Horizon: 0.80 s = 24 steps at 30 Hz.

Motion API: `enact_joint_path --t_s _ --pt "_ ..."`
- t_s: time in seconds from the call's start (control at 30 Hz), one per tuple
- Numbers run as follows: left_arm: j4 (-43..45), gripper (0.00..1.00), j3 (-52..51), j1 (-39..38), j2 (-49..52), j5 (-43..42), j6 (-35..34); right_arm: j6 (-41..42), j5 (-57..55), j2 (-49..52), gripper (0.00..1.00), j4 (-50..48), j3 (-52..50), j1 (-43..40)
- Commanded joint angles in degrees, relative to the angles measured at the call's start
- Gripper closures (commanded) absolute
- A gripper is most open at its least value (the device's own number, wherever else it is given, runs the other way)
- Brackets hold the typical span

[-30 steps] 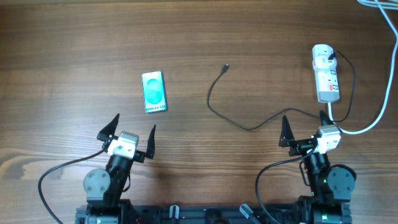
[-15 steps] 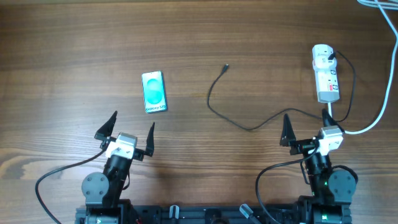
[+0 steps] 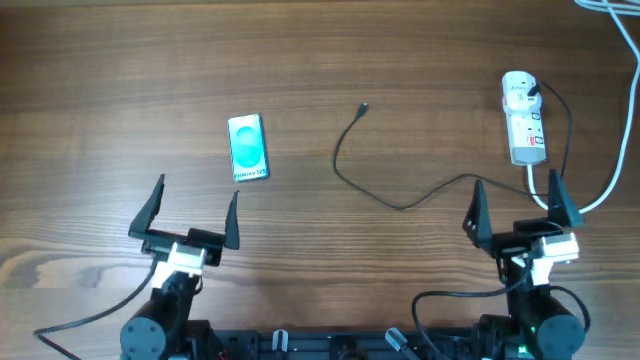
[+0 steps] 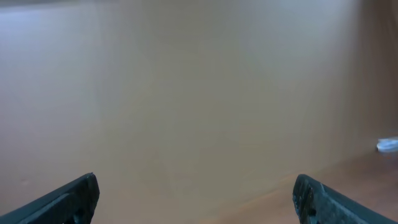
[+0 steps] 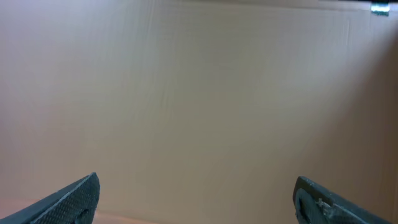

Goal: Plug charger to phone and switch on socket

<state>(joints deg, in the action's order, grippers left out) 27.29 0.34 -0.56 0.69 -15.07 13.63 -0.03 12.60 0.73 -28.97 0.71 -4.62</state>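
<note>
Both end effectors released, phone not plugged in yet

Your left end effector point(image 3: 197, 190) sits near the front edge of the tabletop point(image 3: 120, 80) with its fingers spread wide and nothing between them. Your right end effector point(image 3: 515, 182) is equally spread and empty. The phone point(image 3: 248, 148) lies flat, screen up, just beyond the left one, with its white strip at the end nearer to you. The charger point(image 3: 400, 207) curves loosely across the middle, its plug tip point(image 3: 363, 107) lying free, well apart from the phone on its right. The cable's other end runs past the right end effector towards the socket point(image 3: 523, 118). That lies at the far right with a black plug point(image 3: 530, 92) in it and a white lead point(image 3: 610, 190) trailing off. Both wrist views show only blurred tan surface between the parted fingers point(image 4: 68, 199).
</note>
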Motion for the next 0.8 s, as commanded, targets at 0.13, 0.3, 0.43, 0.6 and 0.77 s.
enact_joint_path --t_s 0.13,0.3,0.43,0.6,0.77 --pt "3.69 0.00 1.18 0.42 -0.52 -0.50 -0.33 -4.74 0.28 -0.31 0.00 -4.07 2.84 0.33" --pt "4.26 0.00 3.69 0.44 0.59 -0.42 2.73 -10.51 -0.37 -0.09 0.00 -10.82 2.86 0.33" --pt "4.22 0.00 10.45 0.46 8.28 1.07 2.67 -10.27 -2.14 6.40 0.00 -10.91 7.65 0.33" --pt "2.25 0.00 23.19 0.46 24.48 1.22 1.99 -7.21 -2.16 22.67 0.00 -8.46 22.36 0.33" --pt "-11.06 0.00 38.40 0.46 37.46 1.29 0.94 -3.32 -1.86 38.56 0.00 15.04 42.12 0.33"
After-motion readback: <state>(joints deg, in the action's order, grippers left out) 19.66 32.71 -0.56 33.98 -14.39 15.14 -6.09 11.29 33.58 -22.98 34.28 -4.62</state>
